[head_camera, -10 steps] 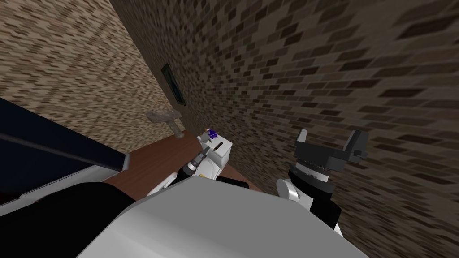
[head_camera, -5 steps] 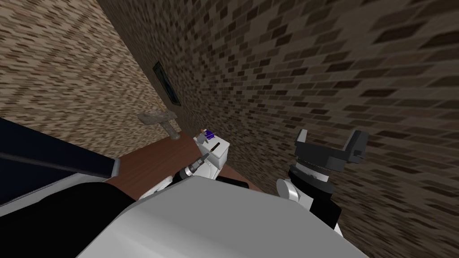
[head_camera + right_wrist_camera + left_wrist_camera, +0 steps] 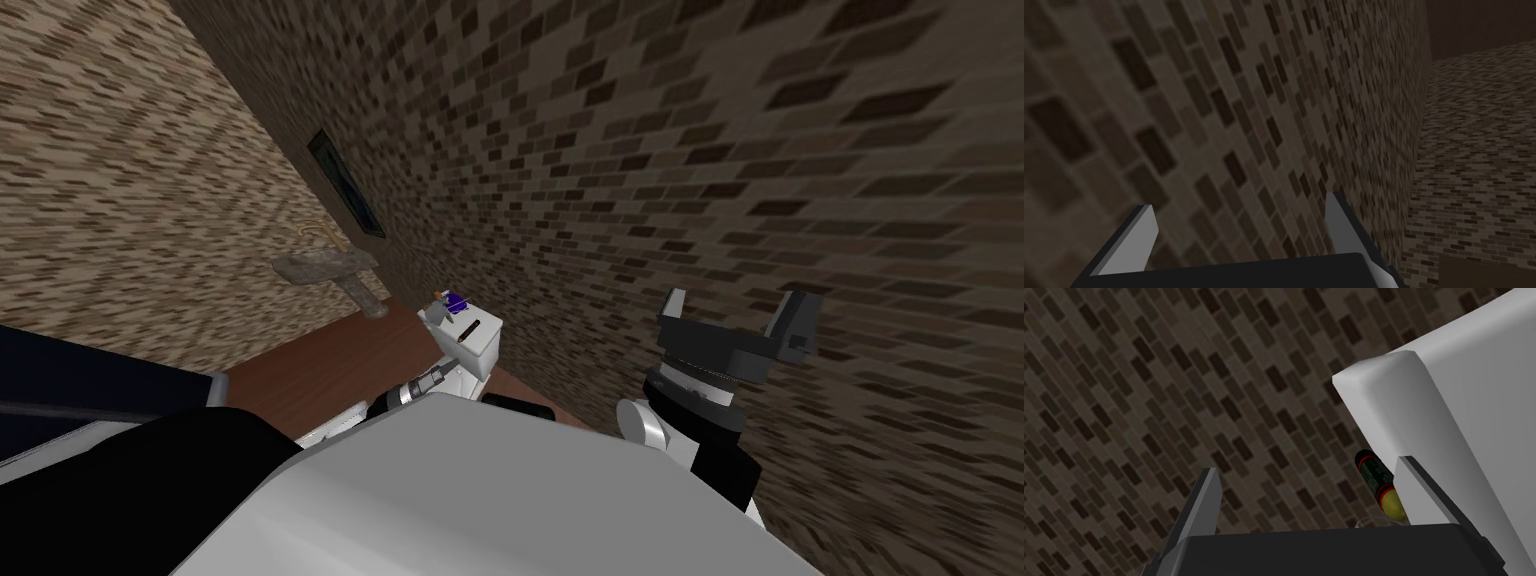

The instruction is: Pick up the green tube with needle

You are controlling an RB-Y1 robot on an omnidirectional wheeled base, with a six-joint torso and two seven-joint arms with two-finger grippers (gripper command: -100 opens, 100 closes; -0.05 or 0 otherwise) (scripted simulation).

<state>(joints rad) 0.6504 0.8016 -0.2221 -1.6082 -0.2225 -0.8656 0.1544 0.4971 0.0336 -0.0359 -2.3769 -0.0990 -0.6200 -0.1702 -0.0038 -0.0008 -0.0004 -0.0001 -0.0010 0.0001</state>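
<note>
**Item:** dark green tube with red bands and a yellowish tip (image 3: 1375, 480).

**Location:** it is on top of the white box-shaped tank (image 3: 478, 352), which stands against the brown brick-patterned wall (image 3: 650, 150). In the left wrist view it lies just beside the tank's rounded corner. It sits between the two blades of your left end effector (image 3: 1308, 464), crowded against one of them and well apart from the other.

**Needle:** there is a faint clear curve at the yellowish end, too small to confirm.

**Also on the tank:** a small purple object (image 3: 456, 299) and a small grey object (image 3: 437, 313), both near the tube.

**Left end effector:** spread wide and holding nothing.

**Right end effector (image 3: 738, 298):** raised on your right side and facing the wall, blades wide apart and empty.

**Step in hand, as judged:** your body is still turning, not yet on the final approach. The tube is framed by the blades but not yet grasped.

**Next move calls for:**
- Shift your left hand sideways so the tube sits midway between the blades.
- Ease forward until the blades flank the banded body.
- Close across the barrel, keeping off the yellowish needle end.
- Watch the near blade, which looks likely to catch the tank corner.

**Markings:** two red bands on the barrel. No brand, label or writing can be read.
</note>
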